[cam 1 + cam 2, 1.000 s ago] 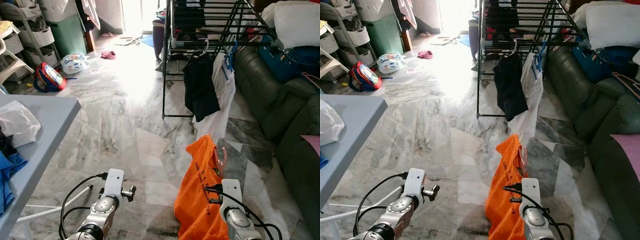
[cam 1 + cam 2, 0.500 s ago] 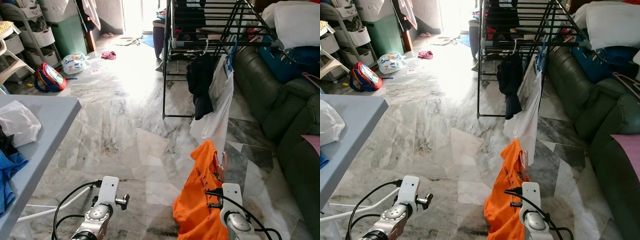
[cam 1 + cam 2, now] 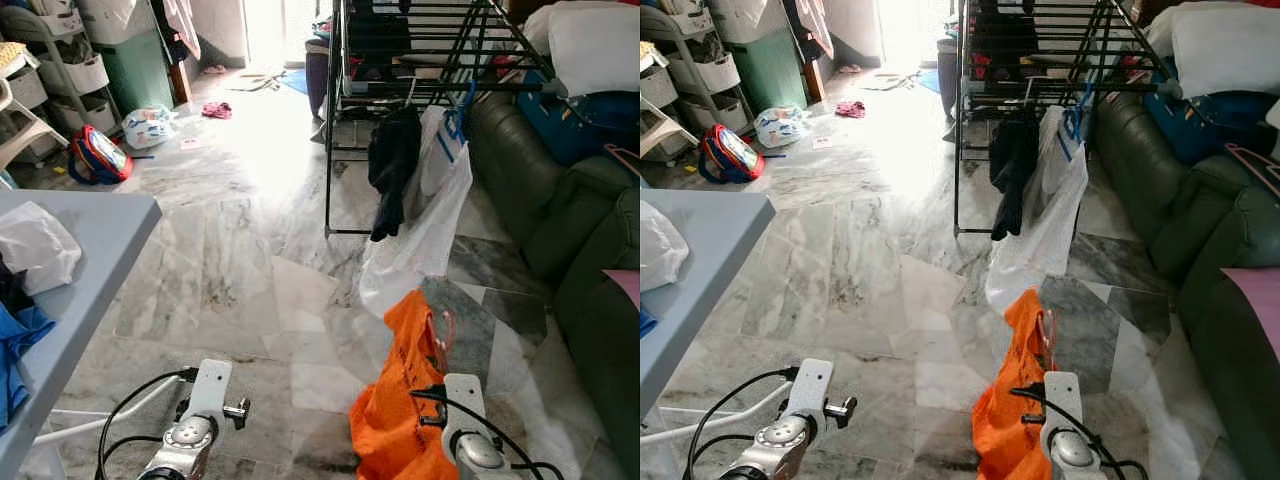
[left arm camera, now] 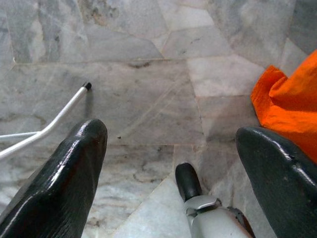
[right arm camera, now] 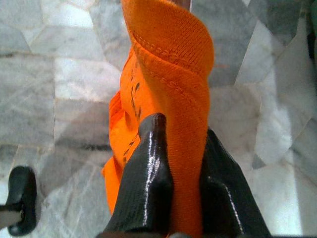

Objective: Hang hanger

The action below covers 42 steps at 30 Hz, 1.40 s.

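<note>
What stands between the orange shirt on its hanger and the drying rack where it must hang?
Only open marble floor lies between the orange shirt, pinched in the right gripper, and the drying rack. A black garment and a white garment already hang on its near rail.

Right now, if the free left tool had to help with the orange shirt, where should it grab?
Probably the upper shoulder fold of the orange shirt, coming from the robot's left. The right tool is pinching it from behind, the cloth hangs limp below, and the left tool is open.
</note>
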Tool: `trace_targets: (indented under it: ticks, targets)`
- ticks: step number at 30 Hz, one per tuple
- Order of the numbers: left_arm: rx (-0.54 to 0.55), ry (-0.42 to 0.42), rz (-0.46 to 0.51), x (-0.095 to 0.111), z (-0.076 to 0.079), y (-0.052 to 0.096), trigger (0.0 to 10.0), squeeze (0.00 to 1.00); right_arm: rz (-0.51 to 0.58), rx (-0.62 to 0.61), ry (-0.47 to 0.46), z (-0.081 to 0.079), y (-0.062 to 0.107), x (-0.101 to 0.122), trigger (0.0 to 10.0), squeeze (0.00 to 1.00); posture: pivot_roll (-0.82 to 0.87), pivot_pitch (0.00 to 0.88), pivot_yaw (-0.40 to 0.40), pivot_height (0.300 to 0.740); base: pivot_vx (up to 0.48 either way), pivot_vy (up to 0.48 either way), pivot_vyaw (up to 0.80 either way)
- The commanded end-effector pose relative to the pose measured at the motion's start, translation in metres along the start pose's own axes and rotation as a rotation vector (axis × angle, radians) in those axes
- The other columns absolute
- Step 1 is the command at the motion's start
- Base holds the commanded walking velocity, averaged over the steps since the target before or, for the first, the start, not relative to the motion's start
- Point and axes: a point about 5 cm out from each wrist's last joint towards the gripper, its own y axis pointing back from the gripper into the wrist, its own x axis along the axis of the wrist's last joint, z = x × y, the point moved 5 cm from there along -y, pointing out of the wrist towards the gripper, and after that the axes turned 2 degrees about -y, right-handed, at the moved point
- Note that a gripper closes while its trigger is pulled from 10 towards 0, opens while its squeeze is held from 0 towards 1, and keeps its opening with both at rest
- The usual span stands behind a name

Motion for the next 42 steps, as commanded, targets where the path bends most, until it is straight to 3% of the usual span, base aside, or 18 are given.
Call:
trace_targets:
  ticks: [1,19,42]
  targets:
    - [0.01,-0.012,-0.021,-0.006,-0.003,0.001,10.0,0.0,0.001,0.001,0.005,0.0,0.0,0.001,10.0,0.0,-0.04,0.0,0.018,0.74,0.0,0.0,0.0]
    - [-0.026,0.003,-0.022,-0.008,0.003,0.001,10.0,0.0,-0.028,-0.004,-0.002,0.003,0.001,-0.006,10.0,0.0,-0.04,0.0,0.017,0.74,0.0,0.0,0.0]
    - [-0.061,-0.004,-0.018,-0.007,0.012,0.001,10.0,0.0,-0.028,-0.008,0.001,0.005,0.001,-0.006,10.0,0.0,-0.05,0.0,0.016,0.74,0.287,0.0,-0.69]
